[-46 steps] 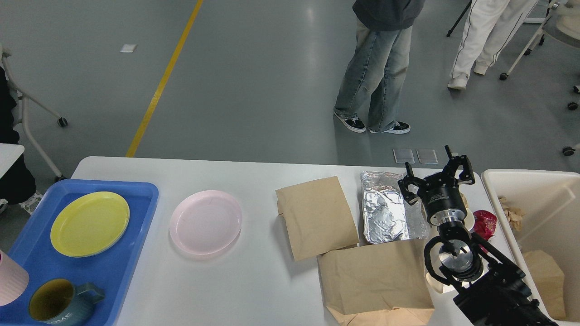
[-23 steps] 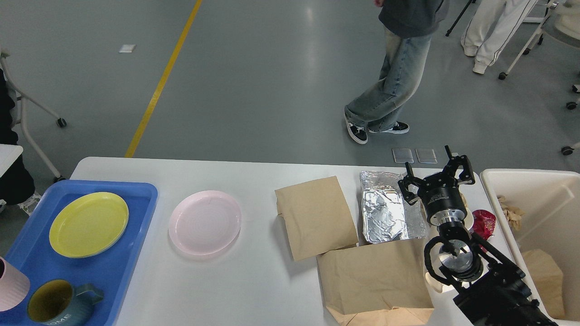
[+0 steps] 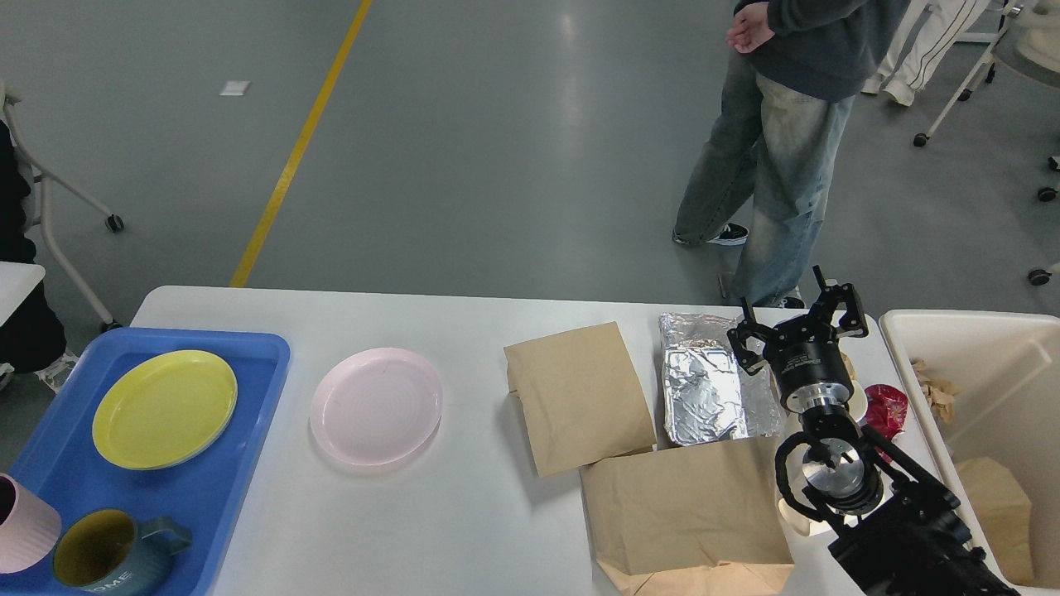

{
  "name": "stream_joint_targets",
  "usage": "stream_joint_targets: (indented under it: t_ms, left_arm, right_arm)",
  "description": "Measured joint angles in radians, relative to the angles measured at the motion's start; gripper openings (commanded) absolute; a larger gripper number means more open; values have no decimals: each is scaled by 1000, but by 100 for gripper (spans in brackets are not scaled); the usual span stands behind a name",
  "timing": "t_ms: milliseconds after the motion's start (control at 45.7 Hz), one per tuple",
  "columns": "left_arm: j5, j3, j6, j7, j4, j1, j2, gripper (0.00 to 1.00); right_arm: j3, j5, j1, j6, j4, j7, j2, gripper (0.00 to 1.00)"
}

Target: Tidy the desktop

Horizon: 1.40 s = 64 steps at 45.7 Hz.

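right gripper (image 3: 799,324) spread wide, holding nothing, poised over far right of the wide white rounded bench (image 3: 464,513), just beside crumpled silver foil tray (image 3: 712,389). judgement: drop onto foil's rim, pinch lightly, carry to cream rectangular bin (image 3: 994,331). left gripper out of view.

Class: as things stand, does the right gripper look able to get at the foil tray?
Probably yes: the open right gripper hangs just beside the foil tray, whose top is uncovered.
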Motion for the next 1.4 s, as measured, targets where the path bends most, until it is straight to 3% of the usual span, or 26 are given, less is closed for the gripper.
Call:
stream_joint_targets:
  t_ms: [394,701,985,1160,1401]
  left_arm:
    - [0,-1,25,-1,-2,-1,1,87]
    - [-1,53,-52,-6,-27,-68,44,94]
    - [-161,451,-203,-9,-95,-466,18,94]
    - [-268,682,-230,-6,-212,-735,-171,94]
    - [-439,830,-259,-7,-485,-1083,-517,95]
  right_arm:
    - [0,0,0,0,0,0,0,100]
    - [0,0,0,0,0,0,0,100]
    - [0,0,0,0,0,0,0,100]
    - [0,0,0,0,0,0,0,100]
    - [0,0,0,0,0,0,0,100]
